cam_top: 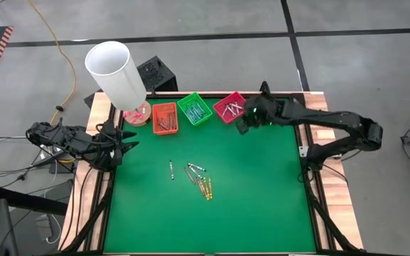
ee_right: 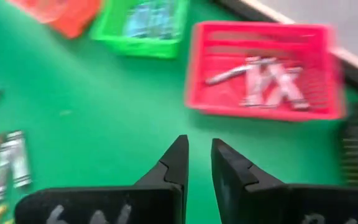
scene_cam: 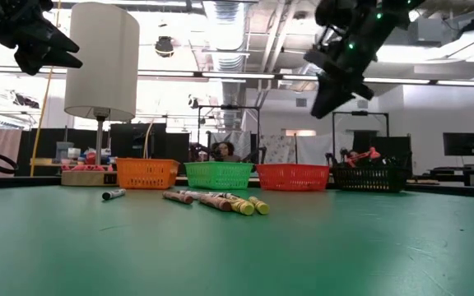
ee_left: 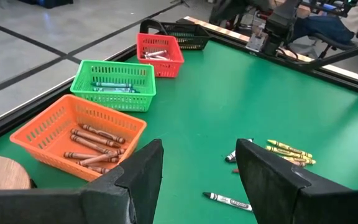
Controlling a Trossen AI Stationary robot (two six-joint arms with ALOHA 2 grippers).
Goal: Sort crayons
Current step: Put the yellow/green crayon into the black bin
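Your green bench (cam_top: 262,199) carries a white lamp (cam_top: 116,71) at its far left corner, hiding part of the wooden base. Beside it stand the orange tray (cam_top: 165,118), green tray (cam_top: 194,109) and pink tray (cam_top: 228,107); the black tray is mostly hidden under the right gripper (ee_right: 199,158), whose jaws stand slightly apart, holding nothing. The left gripper (ee_left: 197,168) waits at the left edge, jaws spread. Loose crayons (cam_top: 198,178) lie mid-bench; their colours blur together.
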